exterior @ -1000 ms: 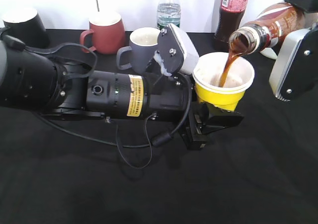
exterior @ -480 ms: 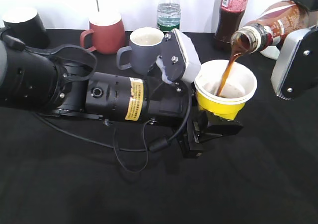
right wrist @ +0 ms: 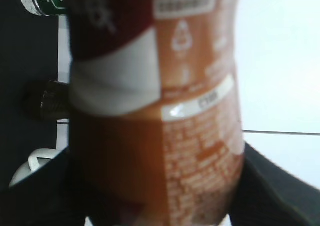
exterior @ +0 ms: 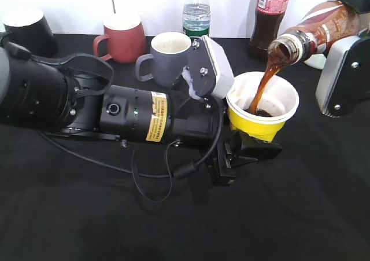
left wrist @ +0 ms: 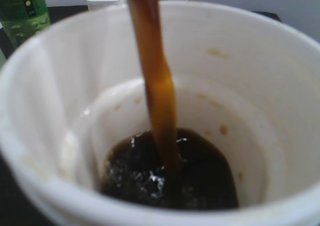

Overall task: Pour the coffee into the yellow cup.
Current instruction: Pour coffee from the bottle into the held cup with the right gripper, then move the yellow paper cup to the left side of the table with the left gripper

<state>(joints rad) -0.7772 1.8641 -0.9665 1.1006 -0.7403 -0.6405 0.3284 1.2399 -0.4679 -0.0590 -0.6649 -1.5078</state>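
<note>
The yellow cup (exterior: 261,111) with its white inside is held above the black table by my left gripper (exterior: 245,148), shut on its lower part. The coffee bottle (exterior: 315,34) is tilted mouth-down to the left, held by my right gripper (exterior: 347,47) at the upper right. A brown stream runs from its mouth into the cup. In the left wrist view the cup (left wrist: 260,60) fills the frame, with a dark pool at its bottom. In the right wrist view the bottle (right wrist: 165,116) fills the frame; the fingers show dark on both sides of it.
At the back stand a black cup (exterior: 26,29), a red mug (exterior: 122,36), a grey mug (exterior: 165,55), a clear water bottle (exterior: 196,9) and a dark cola bottle (exterior: 270,15). A green bottle (left wrist: 22,10) shows in the left wrist view.
The pour has gone on and the pool of coffee in the cup has grown. The cup and left gripper shifted slightly; the bottle has tilted a little more.
</note>
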